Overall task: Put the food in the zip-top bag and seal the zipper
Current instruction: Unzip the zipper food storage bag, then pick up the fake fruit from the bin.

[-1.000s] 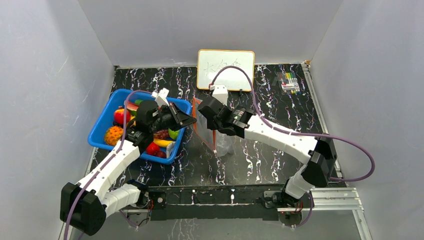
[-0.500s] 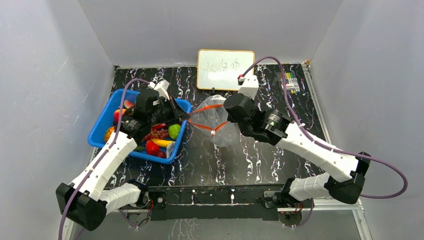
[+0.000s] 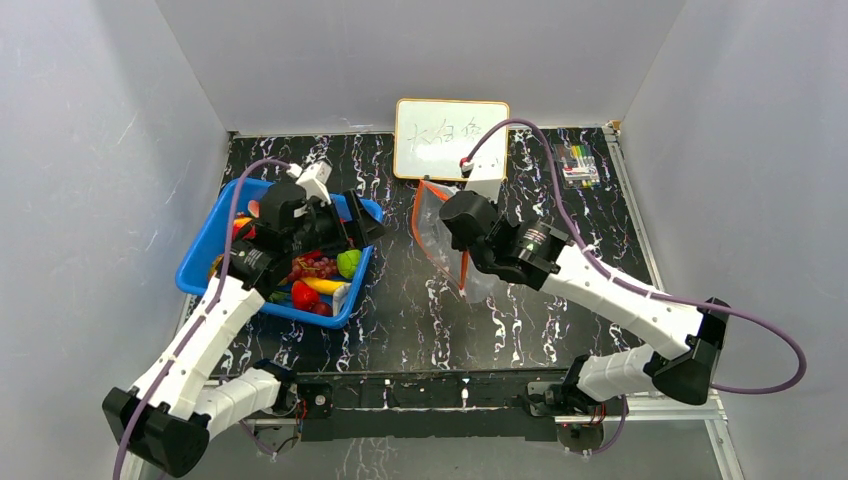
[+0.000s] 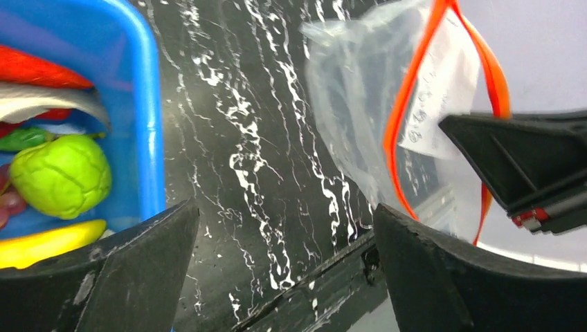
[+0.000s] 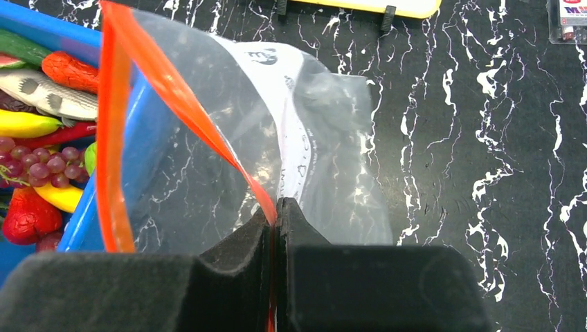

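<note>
The clear zip-top bag hangs over the table between the arms, right of the basket. My right gripper is shut on one side of its red-orange zipper, and the mouth stands partly apart. My left gripper is open and empty beside the basket's right rim, a short way left of the bag. The food lies in the blue basket: a green round fruit, a yellow banana, dark red grapes, a red chilli and a red berry.
The blue basket sits at the left of the table, under my left arm. A whiteboard leans at the back wall behind the bag. A box of markers lies at the back right.
My left gripper has opened and let go of the bag's mouth, drawing back toward the basket. The right gripper has carried the bag slightly right, and its mouth has narrowed.
</note>
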### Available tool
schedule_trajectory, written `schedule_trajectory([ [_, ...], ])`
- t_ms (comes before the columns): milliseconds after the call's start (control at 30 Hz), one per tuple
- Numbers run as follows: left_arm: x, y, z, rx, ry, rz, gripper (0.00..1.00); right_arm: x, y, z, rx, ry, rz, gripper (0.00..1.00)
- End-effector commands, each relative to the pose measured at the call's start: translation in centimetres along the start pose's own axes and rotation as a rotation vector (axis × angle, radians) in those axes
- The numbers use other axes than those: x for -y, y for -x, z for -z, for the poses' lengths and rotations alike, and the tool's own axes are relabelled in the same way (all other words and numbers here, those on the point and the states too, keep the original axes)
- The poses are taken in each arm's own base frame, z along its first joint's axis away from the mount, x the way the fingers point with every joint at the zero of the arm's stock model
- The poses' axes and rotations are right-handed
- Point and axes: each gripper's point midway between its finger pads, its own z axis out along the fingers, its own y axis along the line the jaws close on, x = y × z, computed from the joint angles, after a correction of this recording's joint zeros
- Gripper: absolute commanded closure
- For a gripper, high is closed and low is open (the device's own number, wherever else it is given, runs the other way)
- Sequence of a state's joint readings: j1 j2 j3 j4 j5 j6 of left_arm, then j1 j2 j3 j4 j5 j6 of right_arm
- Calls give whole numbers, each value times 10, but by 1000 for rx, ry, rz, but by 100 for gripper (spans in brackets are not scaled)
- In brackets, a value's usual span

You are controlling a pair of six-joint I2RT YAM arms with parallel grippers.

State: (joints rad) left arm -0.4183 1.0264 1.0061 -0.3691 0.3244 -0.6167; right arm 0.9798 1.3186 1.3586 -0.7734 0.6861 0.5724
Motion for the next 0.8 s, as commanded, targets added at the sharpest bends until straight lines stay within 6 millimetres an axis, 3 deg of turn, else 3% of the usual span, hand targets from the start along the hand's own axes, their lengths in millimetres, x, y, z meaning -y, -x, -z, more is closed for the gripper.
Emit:
schedule_trajectory([
  [0, -26, 16, 23, 97, 181, -35, 2, 1, 21, 12, 71, 41, -50, 100],
  [133, -60, 21, 34, 172, 381, 69, 2, 2, 17, 17, 70, 63, -67, 100],
  [333, -112, 6, 39, 134, 634, 75, 2, 1, 12, 22, 66, 110, -90, 100],
  [500, -156, 3, 52, 121, 843, 64, 15, -1, 5, 25, 63, 151, -104, 100],
  [633, -175, 10, 60, 182, 888, 82, 41, -5, 1, 30, 50, 203, -117, 100],
  [767, -193, 12, 68, 204, 961, 87, 43, -4, -4, 36, 44, 233, -122, 100],
])
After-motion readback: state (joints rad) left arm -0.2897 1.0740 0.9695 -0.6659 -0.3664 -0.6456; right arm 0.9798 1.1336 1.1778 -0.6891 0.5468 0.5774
